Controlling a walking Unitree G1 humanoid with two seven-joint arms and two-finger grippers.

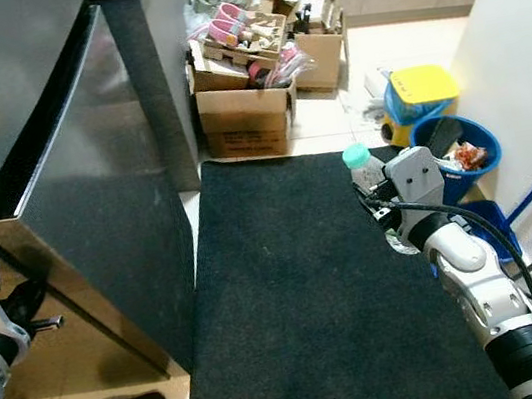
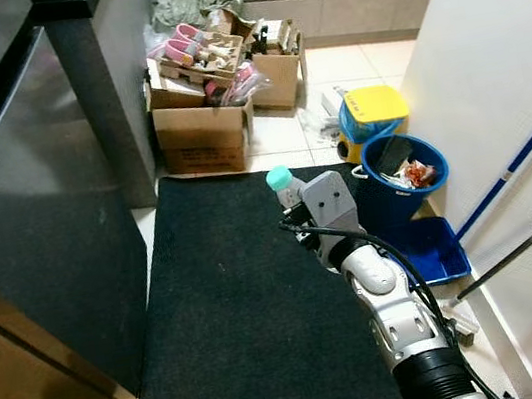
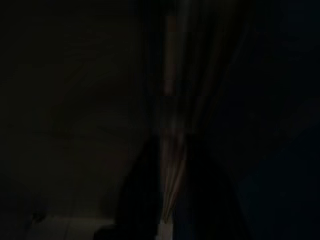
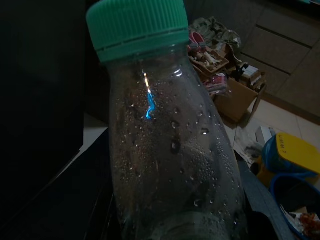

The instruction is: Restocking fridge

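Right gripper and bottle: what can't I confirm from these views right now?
- Right gripper's fingers: hidden behind its own wrist housing in the eye views.
- Bottle: base cut off by the right wrist view's edge; contents unclear behind droplets.
- Left gripper: fingers unclear against the dark fridge; left wrist view too dark.

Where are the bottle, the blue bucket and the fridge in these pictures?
bottle [image 4: 172,150], right wrist view, on its wet clear body below the green cap.
blue bucket [image 2: 382,199], right eye view, on its outer wall.
fridge [image 1: 93,196], left eye view, on its steel door.
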